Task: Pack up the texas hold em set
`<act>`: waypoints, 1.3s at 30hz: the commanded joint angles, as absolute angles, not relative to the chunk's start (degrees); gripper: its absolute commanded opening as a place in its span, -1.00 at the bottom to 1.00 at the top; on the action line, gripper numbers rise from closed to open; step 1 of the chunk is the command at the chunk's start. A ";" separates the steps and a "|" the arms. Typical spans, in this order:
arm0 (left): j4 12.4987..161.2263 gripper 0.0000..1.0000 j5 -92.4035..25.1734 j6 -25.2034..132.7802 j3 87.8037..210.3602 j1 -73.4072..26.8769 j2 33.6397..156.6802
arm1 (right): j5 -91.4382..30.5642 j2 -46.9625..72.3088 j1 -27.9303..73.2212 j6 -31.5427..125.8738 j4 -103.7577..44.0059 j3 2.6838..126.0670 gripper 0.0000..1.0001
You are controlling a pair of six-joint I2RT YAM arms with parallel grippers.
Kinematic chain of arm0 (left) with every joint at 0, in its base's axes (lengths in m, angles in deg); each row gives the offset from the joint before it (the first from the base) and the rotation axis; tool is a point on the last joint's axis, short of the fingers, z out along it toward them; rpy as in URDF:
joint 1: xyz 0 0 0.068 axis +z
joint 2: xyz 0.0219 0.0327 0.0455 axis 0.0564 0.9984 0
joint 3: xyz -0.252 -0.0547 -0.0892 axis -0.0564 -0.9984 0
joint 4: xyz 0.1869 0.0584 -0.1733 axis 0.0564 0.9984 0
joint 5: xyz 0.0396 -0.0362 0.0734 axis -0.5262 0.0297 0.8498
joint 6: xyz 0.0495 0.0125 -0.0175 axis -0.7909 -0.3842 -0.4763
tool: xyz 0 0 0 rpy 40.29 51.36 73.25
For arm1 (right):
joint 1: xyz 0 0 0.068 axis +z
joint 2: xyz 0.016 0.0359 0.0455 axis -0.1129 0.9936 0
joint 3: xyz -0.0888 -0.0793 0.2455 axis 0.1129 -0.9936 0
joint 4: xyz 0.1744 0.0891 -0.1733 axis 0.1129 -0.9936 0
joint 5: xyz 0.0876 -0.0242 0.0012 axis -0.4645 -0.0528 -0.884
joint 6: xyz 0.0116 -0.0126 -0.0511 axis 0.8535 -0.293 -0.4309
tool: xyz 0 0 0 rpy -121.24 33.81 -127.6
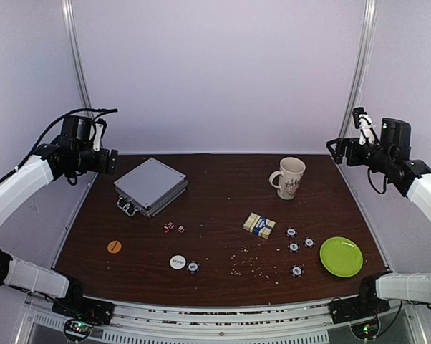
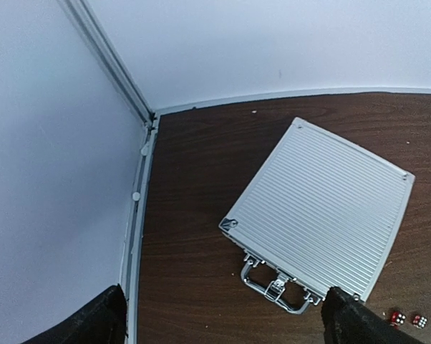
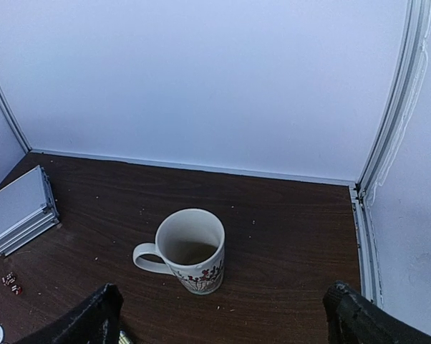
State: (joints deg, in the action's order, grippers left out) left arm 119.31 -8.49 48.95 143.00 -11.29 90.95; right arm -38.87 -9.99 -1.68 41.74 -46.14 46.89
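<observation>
Texas hold em set pieces are spread over the dark tabletop, and nothing is packed yet. The silver ribbed case lies shut and flat at the back left, with its handle and latches turned toward the near-left side. Two red dice are seen just in front of it, an orange disc further left, and a white disc beside one dark white-edged chip toward the near edge. The blue-cream card deck sits at the centre right, with four more chips between it and the lime green plate. The cream mug stands apart behind. Both arms are raised at the back corners, the left jaws and the right jaws spread wide and holding nothing. The case is judged stiff and fairly light, best taken at the handle or the lid edge once the latches are freed. The chips and discs are thin, hard and flat-lying, so a pinch across the rim is called for. The dice are likely to roll, and the deck is best clamped across its narrow sides.
</observation>
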 commanded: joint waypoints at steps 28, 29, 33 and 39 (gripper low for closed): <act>124.54 0.94 -49.04 59.89 186.92 12.16 146.40 | -47.93 22.73 32.45 29.94 -57.80 63.88 0.80; 124.32 0.94 -50.39 59.68 186.86 11.94 147.33 | -48.04 23.29 32.66 29.97 -57.84 64.08 0.80; 124.30 0.91 -56.37 59.47 186.93 10.68 150.71 | -47.98 24.08 33.04 29.44 -57.47 63.34 0.80; 124.81 0.90 -59.55 58.61 184.70 7.02 152.29 | -48.40 24.71 33.06 29.41 -56.99 62.57 0.81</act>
State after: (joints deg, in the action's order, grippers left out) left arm 125.08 -54.26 59.27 185.25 9.91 152.26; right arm -47.42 24.19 32.76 29.96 -57.01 62.54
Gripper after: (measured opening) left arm 0.953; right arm 0.904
